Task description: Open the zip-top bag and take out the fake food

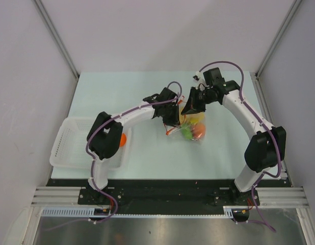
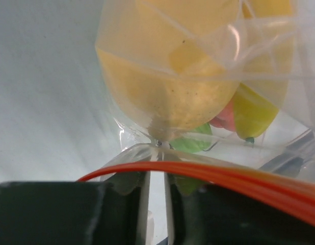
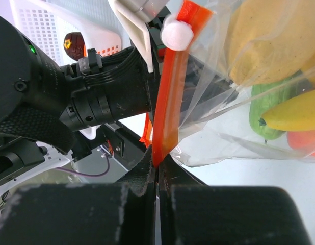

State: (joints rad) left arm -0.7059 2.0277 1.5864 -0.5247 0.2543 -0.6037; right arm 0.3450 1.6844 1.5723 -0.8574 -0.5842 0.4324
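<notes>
The clear zip-top bag (image 1: 190, 127) hangs between my two grippers above the mat, holding fake food: a yellow piece (image 1: 196, 118), a green one (image 1: 186, 132) and an orange one (image 1: 199, 131). My left gripper (image 1: 174, 118) is closing on the bag's clear film just under the red-orange zip strip (image 2: 234, 178); a large yellow fruit (image 2: 167, 76) fills the left wrist view. My right gripper (image 3: 157, 168) is shut on the zip strip (image 3: 170, 102) below its white slider (image 3: 177, 33). A green vegetable (image 3: 272, 109) and a banana (image 3: 297, 109) show inside the bag.
A white mesh basket (image 1: 71, 143) stands at the left table edge with an orange piece (image 1: 123, 139) by its right side. A dark reddish-brown piece (image 3: 73, 45) shows by the basket (image 3: 40, 23) in the right wrist view. The left arm's wrist (image 3: 96, 97) is close beside my right gripper.
</notes>
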